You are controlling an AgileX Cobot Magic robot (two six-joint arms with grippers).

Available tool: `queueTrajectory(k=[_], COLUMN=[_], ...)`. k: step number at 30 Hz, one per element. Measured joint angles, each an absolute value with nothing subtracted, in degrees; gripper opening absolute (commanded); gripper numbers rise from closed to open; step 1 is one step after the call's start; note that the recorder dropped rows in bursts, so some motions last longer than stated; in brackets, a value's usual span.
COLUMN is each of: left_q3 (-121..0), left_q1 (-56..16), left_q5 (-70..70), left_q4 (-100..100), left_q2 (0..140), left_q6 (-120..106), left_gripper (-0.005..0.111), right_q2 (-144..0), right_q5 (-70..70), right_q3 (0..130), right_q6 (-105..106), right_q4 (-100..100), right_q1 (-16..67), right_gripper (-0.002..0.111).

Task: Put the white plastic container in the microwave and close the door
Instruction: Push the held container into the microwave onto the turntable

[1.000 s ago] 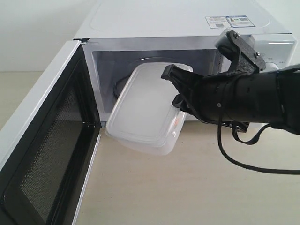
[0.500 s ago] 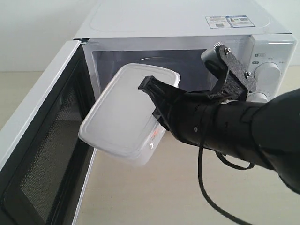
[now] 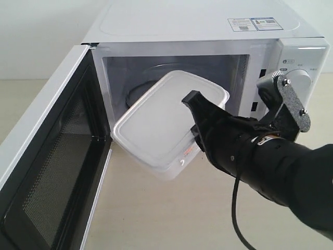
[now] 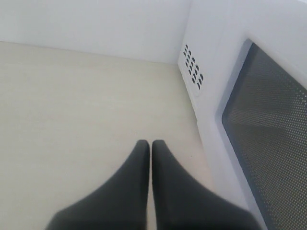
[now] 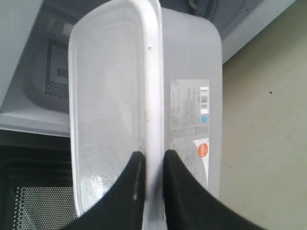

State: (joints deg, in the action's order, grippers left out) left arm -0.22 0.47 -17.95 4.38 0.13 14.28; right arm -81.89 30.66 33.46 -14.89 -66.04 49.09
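Observation:
The white plastic container [image 3: 161, 120] hangs tilted in front of the open microwave [image 3: 197, 31], its far end just inside the cavity mouth. My right gripper [image 3: 193, 117] is shut on its rim, one finger on the lid and one on the labelled side wall; the right wrist view shows the container [image 5: 124, 96] pinched by the gripper [image 5: 154, 160]. The door [image 3: 47, 172] stands swung wide open at the left, mesh inner face showing. My left gripper [image 4: 151, 146] is shut and empty, low over the table beside the door's outer window [image 4: 268, 139].
The glass turntable [image 3: 140, 86] is partly visible behind the container. Two dials [image 3: 299, 78] sit on the microwave's right panel, close to my right wrist. A black cable [image 3: 237, 219] hangs under the right arm over the light table [image 3: 166, 213].
The container swung out to the left of the cavity half a second ago, then came back right and toward the opening. The right arm shifted slightly at about the same height.

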Motion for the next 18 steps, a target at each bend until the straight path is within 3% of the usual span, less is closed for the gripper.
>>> queueTrajectory(k=[18], left_q3=[-0.22], left_q1=[0.47], left_q5=[-17.95], left_q4=[4.38], left_q2=[0.13], left_q6=[14.28], left_gripper=[0.004], right_q2=[-95.26], right_q5=[36.87], right_q3=[38.80], right_q6=[-31.20], right_q4=[-55.89], right_q1=[45.98], right_gripper=[0.000])
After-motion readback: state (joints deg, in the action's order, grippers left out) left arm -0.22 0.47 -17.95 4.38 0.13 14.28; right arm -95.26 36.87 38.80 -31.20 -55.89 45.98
